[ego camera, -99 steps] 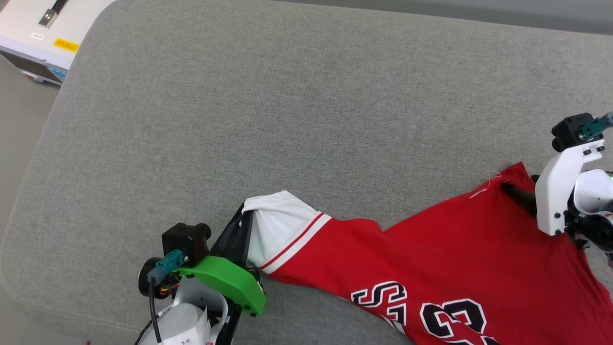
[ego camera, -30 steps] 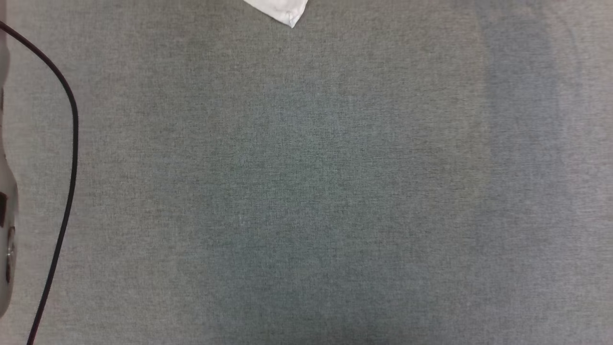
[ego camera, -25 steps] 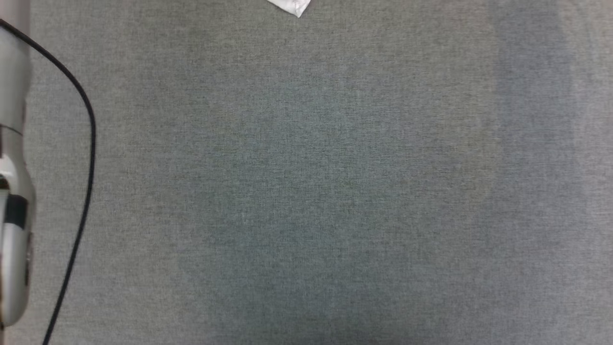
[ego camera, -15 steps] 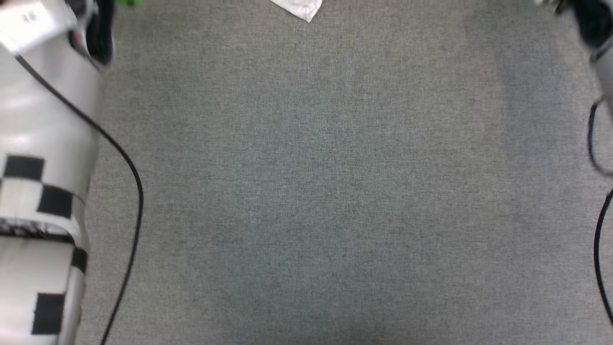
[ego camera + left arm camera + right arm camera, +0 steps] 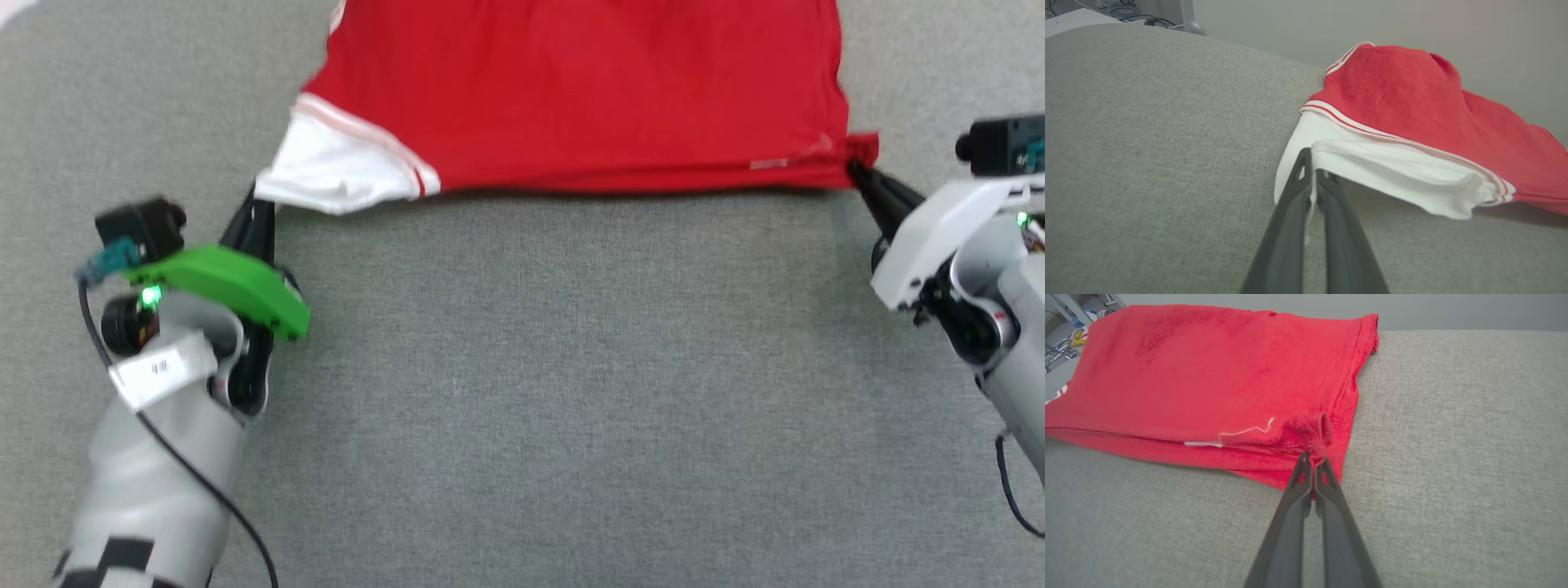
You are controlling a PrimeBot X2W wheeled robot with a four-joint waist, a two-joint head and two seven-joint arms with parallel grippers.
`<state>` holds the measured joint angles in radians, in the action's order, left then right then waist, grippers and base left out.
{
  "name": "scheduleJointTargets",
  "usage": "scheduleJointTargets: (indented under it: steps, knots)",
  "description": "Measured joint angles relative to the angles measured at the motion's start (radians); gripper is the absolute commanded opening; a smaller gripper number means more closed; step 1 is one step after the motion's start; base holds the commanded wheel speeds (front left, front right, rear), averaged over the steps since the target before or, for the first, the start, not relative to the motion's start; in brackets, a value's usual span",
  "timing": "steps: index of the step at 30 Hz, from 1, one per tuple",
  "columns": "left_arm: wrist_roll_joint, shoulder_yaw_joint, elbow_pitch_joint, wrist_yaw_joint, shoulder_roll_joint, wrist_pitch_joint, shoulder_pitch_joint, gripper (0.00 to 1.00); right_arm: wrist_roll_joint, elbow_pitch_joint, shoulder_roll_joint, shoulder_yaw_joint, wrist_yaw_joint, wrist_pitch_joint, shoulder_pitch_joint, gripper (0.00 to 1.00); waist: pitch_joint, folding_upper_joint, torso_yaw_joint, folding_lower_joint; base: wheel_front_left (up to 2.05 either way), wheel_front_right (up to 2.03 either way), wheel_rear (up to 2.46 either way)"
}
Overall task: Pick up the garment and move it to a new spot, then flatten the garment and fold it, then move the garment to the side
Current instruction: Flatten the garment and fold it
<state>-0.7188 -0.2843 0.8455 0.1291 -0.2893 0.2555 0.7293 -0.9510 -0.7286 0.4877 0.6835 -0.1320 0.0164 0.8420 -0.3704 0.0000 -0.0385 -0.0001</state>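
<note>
The garment [image 5: 571, 90], red with a white sleeve, lies stretched across the far part of the grey cushion [image 5: 522, 392], its plain side up. My left gripper [image 5: 257, 196] is shut on the edge of the white sleeve [image 5: 1372, 167], seen at the left gripper [image 5: 1312, 173] in its wrist view. My right gripper [image 5: 853, 167] is shut on the red hem corner; in the right wrist view the right gripper [image 5: 1312, 459] pinches a bunched fold of the garment [image 5: 1208, 375]. The fabric's near edge runs taut between the two grippers.
Grey cushion surface stretches wide in front of the garment. Beyond the cushion's far edge [image 5: 1249, 45] stand a pale wall and some cables [image 5: 1126, 8] at the upper left of the left wrist view.
The head camera has swung, so the picture shifted. Both grippers and the red garment have come into view, the garment now spread flat between them instead of only a white tip showing.
</note>
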Motion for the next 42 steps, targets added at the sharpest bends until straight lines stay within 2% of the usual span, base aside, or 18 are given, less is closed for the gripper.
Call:
scheduleJointTargets:
  steps: [3, 6, 13, 19, 26, 32, 38, 42]
  knots:
    - [-0.009, 0.004, -0.064, -0.003, -0.012, -0.001, -0.109, 0.0, -0.013, 0.05, 0.034, 0.001, -0.001, -0.003, -0.074, 0.0, 0.049, 0.0, -0.003, 0.0, 0.0, 0.0, 0.0]
    - [-0.023, 0.009, -0.152, -0.028, -0.017, -0.015, -0.215, 0.0, -0.019, 0.095, 0.062, -0.012, -0.001, -0.012, -0.152, 0.0, 0.095, 0.0, -0.005, 0.0, 0.0, 0.0, 0.0]
    - [-0.059, 0.031, -0.435, -0.142, -0.058, -0.082, -0.498, 0.0, -0.004, 0.188, 0.079, -0.078, -0.001, -0.022, -0.366, 0.0, 0.192, 0.0, -0.007, 0.0, 0.0, 0.0, 0.0]
    - [-0.075, 0.046, -0.699, -0.26, -0.097, -0.166, -0.736, 0.0, 0.035, 0.276, 0.072, -0.193, -0.008, -0.054, -0.569, 0.0, 0.26, 0.0, -0.005, 0.0, 0.0, 0.0, 0.0]
    - [-0.091, 0.048, -0.913, -0.364, -0.149, -0.279, -0.955, 0.0, 0.128, 0.421, 0.012, -0.392, -0.008, -0.147, -0.848, 0.0, 0.317, 0.0, -0.002, 0.0, 0.0, 0.0, 0.0]
    - [-0.094, 0.043, -1.036, -0.436, -0.177, -0.352, -1.065, 0.0, 0.251, 0.591, -0.094, -0.576, -0.008, -0.292, -1.053, 0.0, 0.339, 0.0, 0.003, 0.0, 0.0, 0.0, 0.0]
    - [-0.099, 0.036, -1.091, -0.45, -0.207, -0.391, -1.072, 0.0, 0.372, 0.737, -0.195, -0.682, -0.007, -0.404, -1.123, 0.0, 0.333, 0.0, 0.006, 0.0, 0.0, 0.0, 0.0]
    - [-0.097, 0.016, -1.078, -0.432, -0.213, -0.411, -1.002, 0.0, 0.419, 0.777, -0.227, -0.694, -0.007, -0.456, -1.104, 0.0, 0.315, 0.0, 0.008, 0.0, 0.0, 0.0, 0.0]
